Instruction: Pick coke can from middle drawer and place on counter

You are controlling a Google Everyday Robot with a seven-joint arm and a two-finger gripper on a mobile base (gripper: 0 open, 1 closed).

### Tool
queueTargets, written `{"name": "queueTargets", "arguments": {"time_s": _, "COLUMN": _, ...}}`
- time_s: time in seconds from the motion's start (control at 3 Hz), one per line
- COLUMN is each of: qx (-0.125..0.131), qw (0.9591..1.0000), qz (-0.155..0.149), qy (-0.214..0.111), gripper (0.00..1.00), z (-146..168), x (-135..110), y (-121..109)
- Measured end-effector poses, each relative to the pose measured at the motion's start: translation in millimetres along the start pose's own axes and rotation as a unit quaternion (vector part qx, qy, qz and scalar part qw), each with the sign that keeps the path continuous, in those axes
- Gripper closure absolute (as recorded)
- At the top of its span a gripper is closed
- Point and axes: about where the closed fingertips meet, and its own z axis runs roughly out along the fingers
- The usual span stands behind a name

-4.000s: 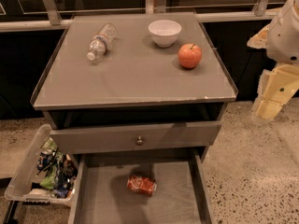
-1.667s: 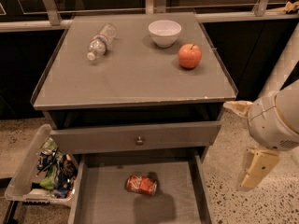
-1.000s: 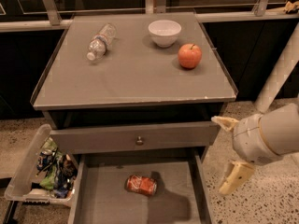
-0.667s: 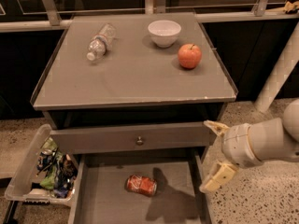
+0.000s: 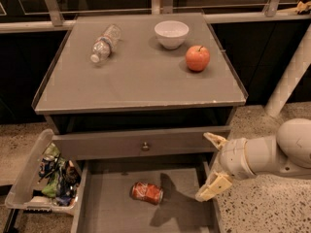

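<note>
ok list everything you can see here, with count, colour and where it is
coke can: 1, red, lying on its side on the middle drawer floor
middle drawer: 1, grey, pulled open at the bottom
counter: 1, grey, cabinet top
water bottle: 1, clear, lying at the counter's rear left
bowl: 1, white, rear of the counter
apple: 1, red-orange, on the counter, right of and nearer than the bowl
upper drawer front: 1, grey, shut, small knob
plastic bin: 1, clear, holding colourful packets, left of the middle drawer
arm: 1, cream, coming in from the right
gripper: 1, cream, fingers open, over the drawer's right edge, clear of the can
</note>
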Motion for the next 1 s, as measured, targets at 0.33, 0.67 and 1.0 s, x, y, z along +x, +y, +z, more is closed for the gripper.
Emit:
{"name": "queueTargets", "arguments": {"time_s": 0.33, "qx": -0.004, "qw": 1.0, "qz": 0.005, "qy": -0.007, "gripper": 0.0, "z": 12, "x": 5, "y": 5}}
{"name": "queueTargets", "arguments": {"time_s": 0.67, "qx": -0.007, "qw": 0.9997, "qz": 0.014, "qy": -0.016, "gripper": 0.0, "z": 51, "x": 28, "y": 15}}
{"name": "queueTargets", "arguments": {"time_s": 1.0, "qx": -0.005, "qw": 0.9995, "qz": 0.023, "qy": -0.022, "gripper": 0.0, "z": 98, "x": 58, "y": 21}}
